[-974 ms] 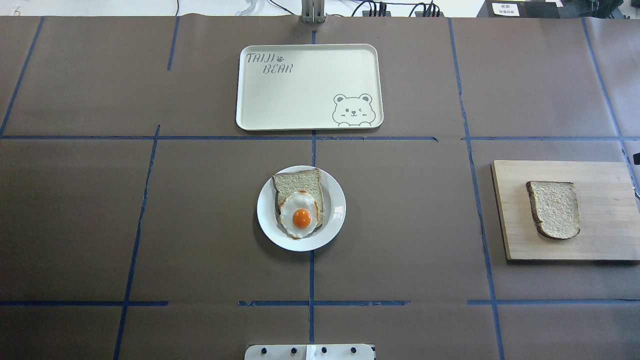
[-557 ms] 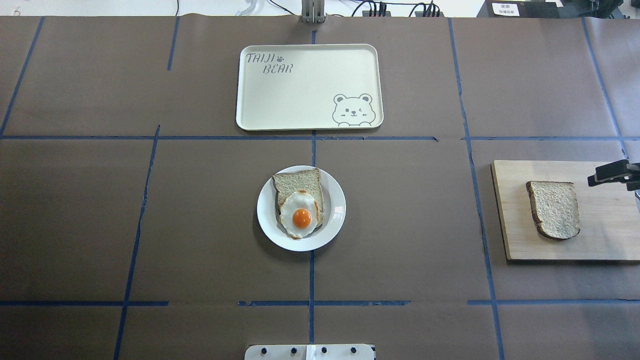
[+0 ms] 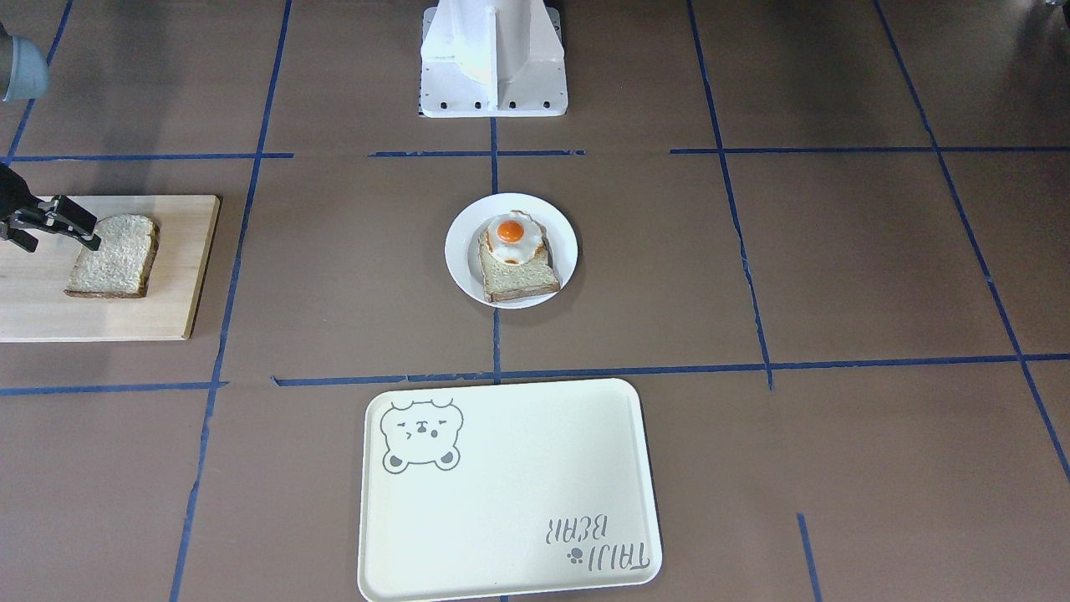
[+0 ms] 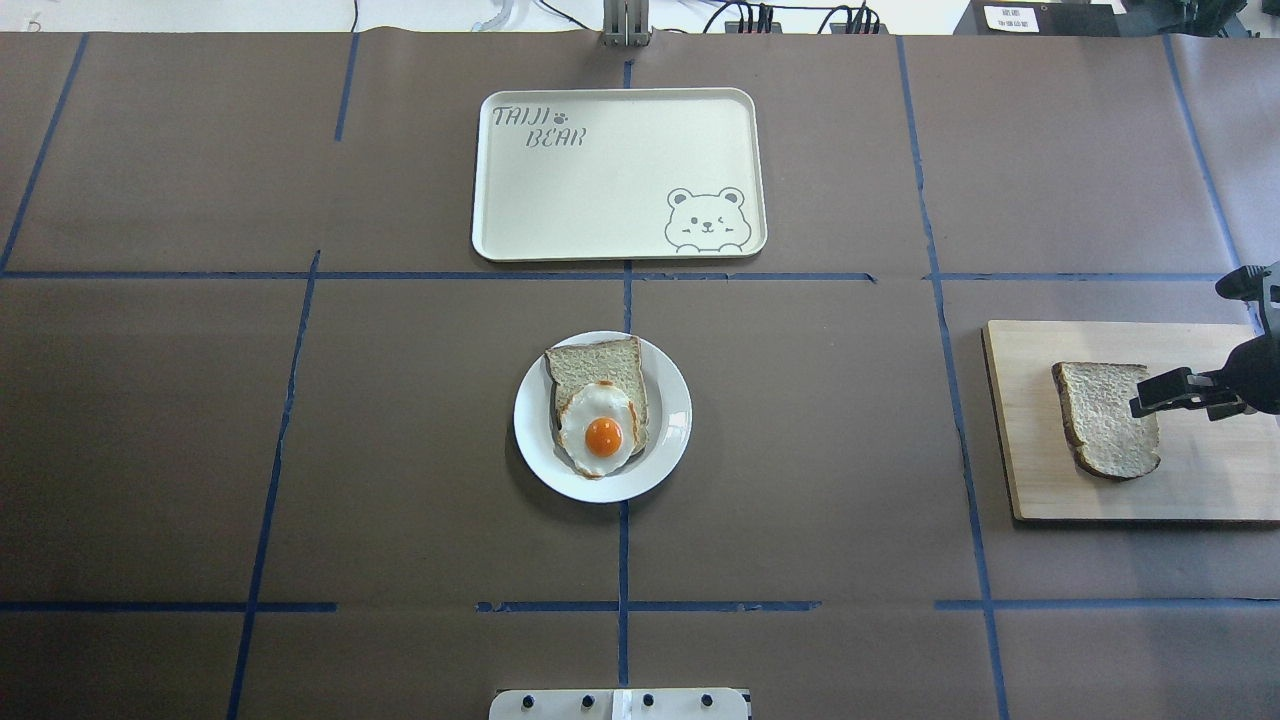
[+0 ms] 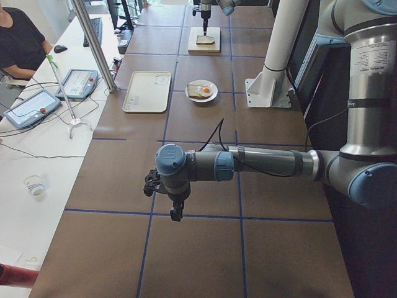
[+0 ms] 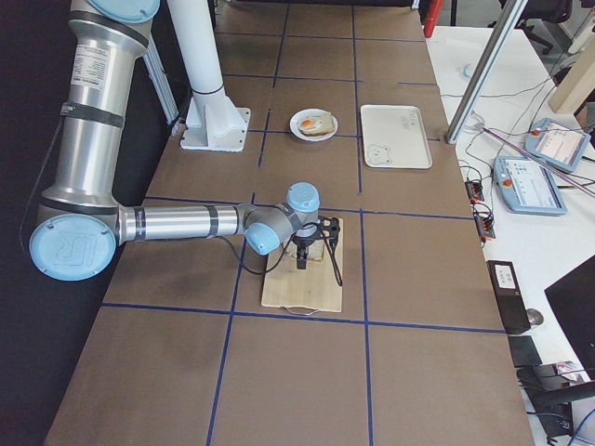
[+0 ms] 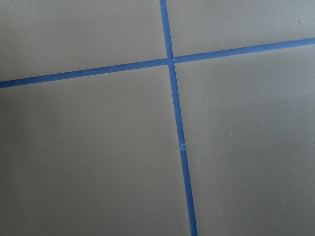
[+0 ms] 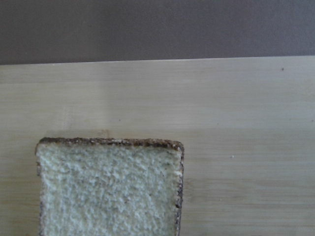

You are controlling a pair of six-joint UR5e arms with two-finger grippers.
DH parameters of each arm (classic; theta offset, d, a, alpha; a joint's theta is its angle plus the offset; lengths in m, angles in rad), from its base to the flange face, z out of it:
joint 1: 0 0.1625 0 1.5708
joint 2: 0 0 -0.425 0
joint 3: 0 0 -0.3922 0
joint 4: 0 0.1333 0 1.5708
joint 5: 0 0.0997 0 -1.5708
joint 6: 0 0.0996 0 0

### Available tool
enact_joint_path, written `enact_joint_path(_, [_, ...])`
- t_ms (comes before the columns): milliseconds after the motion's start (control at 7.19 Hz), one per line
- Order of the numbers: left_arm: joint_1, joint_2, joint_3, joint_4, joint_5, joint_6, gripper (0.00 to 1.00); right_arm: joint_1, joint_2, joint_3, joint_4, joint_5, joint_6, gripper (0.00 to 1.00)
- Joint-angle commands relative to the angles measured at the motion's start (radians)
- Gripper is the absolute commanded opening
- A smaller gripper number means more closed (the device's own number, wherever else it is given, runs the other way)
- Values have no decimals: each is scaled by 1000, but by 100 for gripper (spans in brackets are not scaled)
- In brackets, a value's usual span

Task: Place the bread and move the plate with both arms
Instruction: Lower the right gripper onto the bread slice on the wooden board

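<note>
The bread [image 4: 1100,420] lies flat on a wooden cutting board [image 4: 1030,480] at the robot's right end of the table [image 4: 400,450]. Its straight crust edge is turned away from the robot and its rounded end toward it, and bare wood shows on every side (widest toward the board's outer edge). The right gripper [image 4: 1188,405] hangs over the slice's outer edge with its two fingers spread, one tip above the crust and the other out over the wood; whether either touches the bread cannot be told. Between the board's inner edge and the plate [image 4: 672,445] runs a broad band of brown table, crossed by one blue tape line [image 4: 954,400]. The plate sits at the table's middle and holds a paler slice under a fried egg [image 4: 603,425], its rim bare on the side facing the board. Beyond it, apart and across another tape line, lies the cream tray [image 4: 620,180]. The left gripper [image 5: 176,211] hovers over the table's left end, well apart from all this; its finger spacing cannot be told.
</note>
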Motion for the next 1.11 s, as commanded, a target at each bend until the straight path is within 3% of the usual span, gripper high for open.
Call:
enact_joint_path(0, [0, 0, 0, -1, 0, 1, 100, -15, 7, -11, 0, -1, 0, 100])
enact_joint_path(974, [0, 0, -9, -3, 0, 1, 100, -22, 7, -36, 1, 0, -1, 98])
